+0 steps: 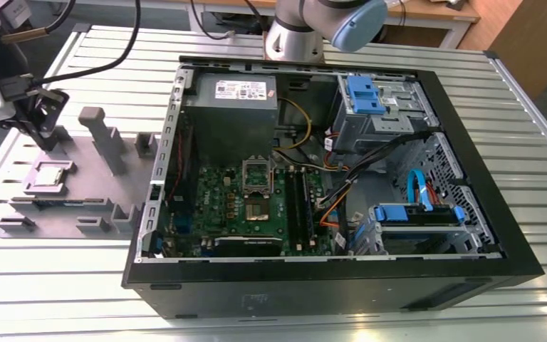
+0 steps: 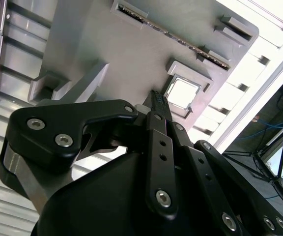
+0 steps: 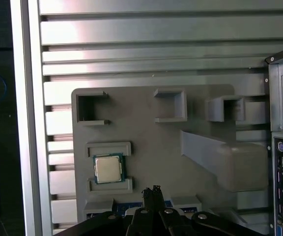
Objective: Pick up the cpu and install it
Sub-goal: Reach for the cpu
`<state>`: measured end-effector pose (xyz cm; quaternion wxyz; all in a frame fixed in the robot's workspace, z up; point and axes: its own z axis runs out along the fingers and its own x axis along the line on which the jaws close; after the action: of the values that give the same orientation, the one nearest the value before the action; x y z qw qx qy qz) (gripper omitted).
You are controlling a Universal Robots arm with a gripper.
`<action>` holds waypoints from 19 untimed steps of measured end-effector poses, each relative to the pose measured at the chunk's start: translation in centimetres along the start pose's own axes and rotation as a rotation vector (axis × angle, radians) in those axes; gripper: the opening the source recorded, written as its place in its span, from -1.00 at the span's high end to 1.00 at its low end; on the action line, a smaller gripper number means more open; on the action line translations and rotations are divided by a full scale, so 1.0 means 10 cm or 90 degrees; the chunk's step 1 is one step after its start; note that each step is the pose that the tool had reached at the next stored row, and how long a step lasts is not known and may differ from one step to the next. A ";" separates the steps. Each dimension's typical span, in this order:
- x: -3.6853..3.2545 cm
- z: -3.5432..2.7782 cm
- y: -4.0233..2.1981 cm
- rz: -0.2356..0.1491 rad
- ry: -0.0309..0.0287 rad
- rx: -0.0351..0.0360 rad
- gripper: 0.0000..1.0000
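cpu [image 3: 107,168] near the hand [image 3: 154,190], apart

Silvery cpu [image 3: 107,168], green-edged; black claw [image 3: 154,191]

Three cameras trained on one holder plate [image 1: 93,182] beside an open computer case [image 1: 350,278].
The exterior view looks down from high and well back, taking in case and plate. The first wrist view faces straight down on the plate. The second wrist view peers obliquely, close along the gripper [image 2: 159,98]. All three share the plate and the cpu [image 3: 107,168].
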<state>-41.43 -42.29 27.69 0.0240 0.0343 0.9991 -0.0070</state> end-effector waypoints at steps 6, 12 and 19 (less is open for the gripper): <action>0.001 0.015 0.000 0.000 -0.0002 -0.0001 0.79; 0.002 0.032 0.000 0.000 -0.0001 -0.0001 0.79; 0.002 0.048 -0.001 0.000 -0.0001 -0.0001 0.79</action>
<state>-41.43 -42.30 27.21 0.0240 0.0343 0.9991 -0.0070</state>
